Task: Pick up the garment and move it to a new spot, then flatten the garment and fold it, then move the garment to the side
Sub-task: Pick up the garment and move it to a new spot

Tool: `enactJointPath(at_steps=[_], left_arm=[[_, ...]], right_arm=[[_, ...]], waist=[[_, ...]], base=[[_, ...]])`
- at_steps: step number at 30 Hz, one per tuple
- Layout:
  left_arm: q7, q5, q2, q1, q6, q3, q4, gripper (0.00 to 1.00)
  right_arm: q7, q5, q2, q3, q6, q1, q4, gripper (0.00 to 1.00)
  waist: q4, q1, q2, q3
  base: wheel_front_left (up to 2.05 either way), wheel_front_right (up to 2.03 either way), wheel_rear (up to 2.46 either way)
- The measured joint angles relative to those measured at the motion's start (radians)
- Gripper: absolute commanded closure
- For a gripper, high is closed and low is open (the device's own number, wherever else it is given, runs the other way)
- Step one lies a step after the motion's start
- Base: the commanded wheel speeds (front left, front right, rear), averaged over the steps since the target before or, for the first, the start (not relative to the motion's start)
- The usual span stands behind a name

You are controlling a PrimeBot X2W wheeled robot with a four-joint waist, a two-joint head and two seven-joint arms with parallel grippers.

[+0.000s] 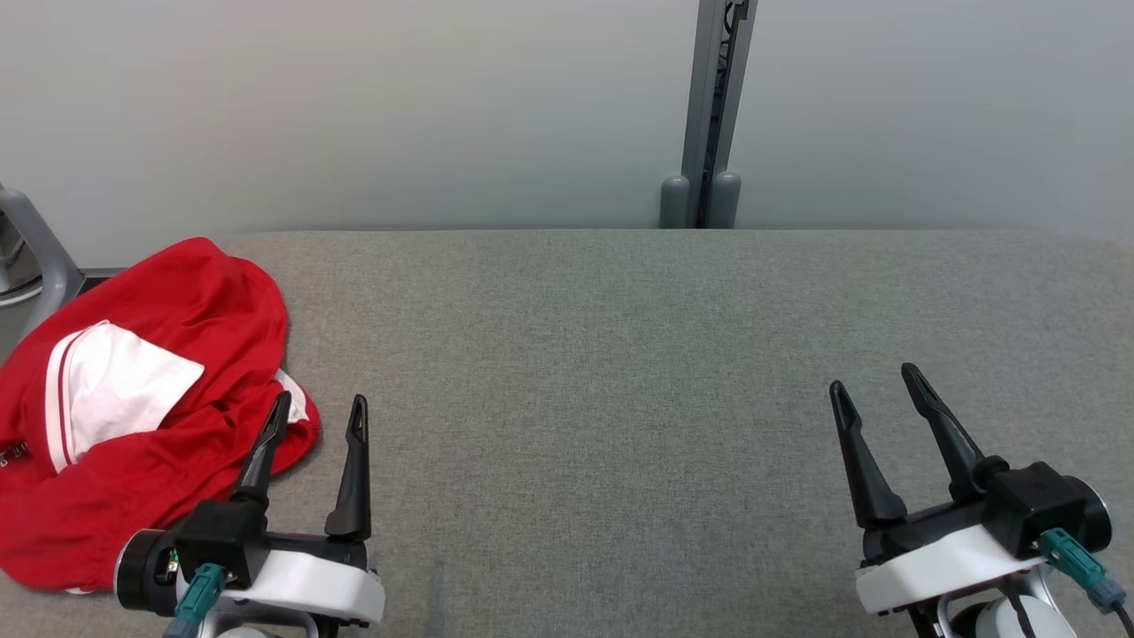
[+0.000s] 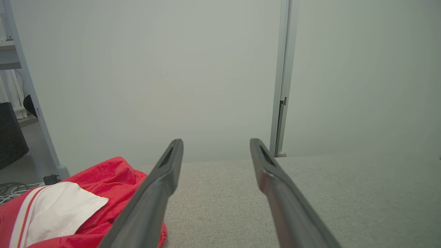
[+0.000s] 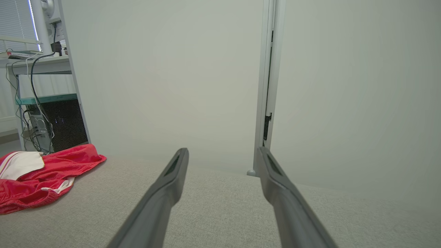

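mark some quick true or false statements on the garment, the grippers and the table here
1. The red and white garment lies bunched at the left end of the table. True.
2. The left gripper is shut on the garment. False: its jaws stand open with nothing between them, beside the garment's edge.
3. The right gripper is open above bare table. True.
4. The garment is folded flat in the middle of the table. False: it is a crumpled heap at the left end.
5. A grey post stands behind the table's far edge. True.
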Motion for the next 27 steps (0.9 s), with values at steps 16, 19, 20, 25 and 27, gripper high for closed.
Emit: enactJointPath(at_steps=[16,19,20,25,27], left_arm=[[0.000,-0.014,0.005,-0.001,0.004,-0.004,0.013,0.00],[0.000,-0.015,0.007,-0.001,0.005,-0.003,0.016,0.00],[0.000,-0.016,0.008,-0.001,0.005,-0.003,0.016,0.00],[0.000,-0.020,0.014,-0.001,0.007,-0.003,0.018,0.00],[0.001,-0.021,0.016,-0.001,0.008,-0.003,0.019,0.00]], right_arm=[[0.000,0.030,0.007,-0.006,0.000,0.005,0.022,0.00],[0.000,0.030,0.008,-0.007,0.000,0.012,0.024,0.00],[0.000,0.032,0.009,-0.006,0.000,0.013,0.024,0.00],[0.000,0.038,0.010,-0.001,0.000,0.018,0.027,0.00],[0.000,0.041,0.010,0.003,0.000,0.019,0.029,0.00]], waist=[[0.037,0.0000,0.0000,-0.002],[0.053,0.0001,0.0000,-0.004],[0.058,0.0000,0.0001,-0.004],[0.094,0.0000,0.0000,-0.009],[0.112,0.0000,0.0001,-0.011]], base=[[0.00,0.00,0.00],[0.00,0.00,0.00],[0.00,0.00,0.00],[0.00,0.00,0.00],[0.00,0.00,0.00]])
